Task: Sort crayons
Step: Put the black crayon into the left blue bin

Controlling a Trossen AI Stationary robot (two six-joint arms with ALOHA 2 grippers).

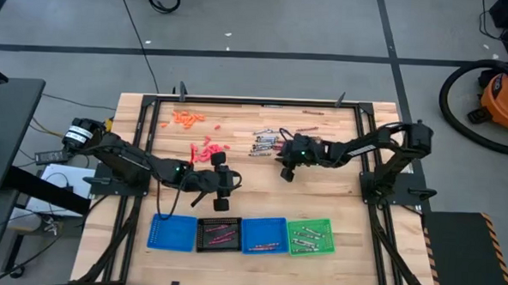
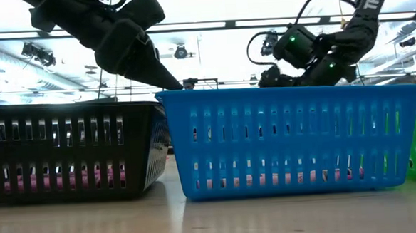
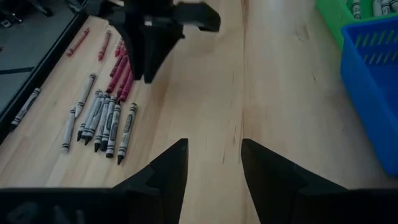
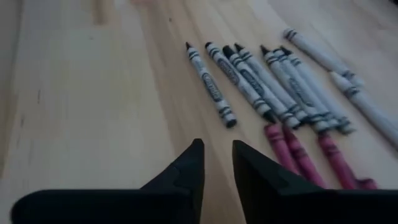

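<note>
The right end effector (image 4: 216, 163) hovers empty, fingers slightly apart, just short of the grey crayons (image 4: 249, 81). It should centre over one crayon and straddle it crosswise. The left end effector (image 3: 213, 163) waits open.

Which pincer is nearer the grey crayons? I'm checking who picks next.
Right. The right pincer hangs just beside the grey crayons; the left pincer is farther off, near the black tray.

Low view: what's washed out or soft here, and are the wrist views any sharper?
Low view: bright ceiling lights backlight the scene, so both arms read as silhouettes; the near blue tray and black tray block the table. Right wrist view: the grey crayons are soft, the maroon ones softer. Left wrist view: the grey crayons are sharper, labels visible.
</note>
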